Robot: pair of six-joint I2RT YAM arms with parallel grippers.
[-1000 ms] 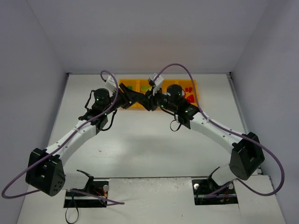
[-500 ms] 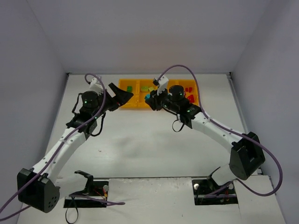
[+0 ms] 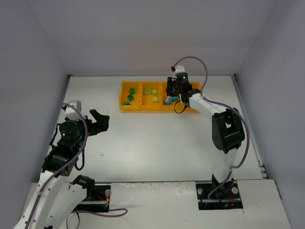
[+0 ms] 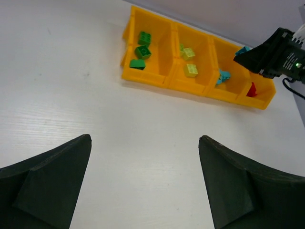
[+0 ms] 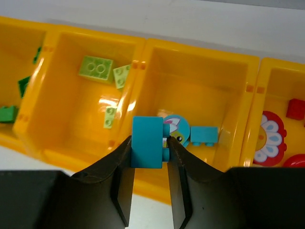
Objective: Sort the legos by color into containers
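The containers form one orange-yellow tray [image 3: 143, 108] of four compartments at the back of the table. My right gripper [image 3: 170, 98] hangs over the third compartment, shut on a teal brick [image 5: 147, 142]. Under it lie a round teal piece [image 5: 177, 128] and another teal brick [image 5: 204, 135]. Dark green legos [image 4: 143, 45] fill the leftmost compartment, lime ones [image 5: 97, 67] the second, red ones [image 5: 296, 109] the fourth. My left gripper [image 3: 97, 121] is open and holds nothing. It sits far from the tray, over bare table at the near left, and its jaws [image 4: 145, 139] stand wide apart.
Grey walls close in the table on the left, right and back. The right arm [image 3: 224, 129] stretches from its base at the near edge up to the tray, trailing a purple cable [image 3: 240, 138]. White table lies between the left gripper and the tray wall [image 4: 157, 80].
My left gripper has opened and pulled back from the tray to the near left. My right gripper has carried the teal brick right and back, over the third compartment.
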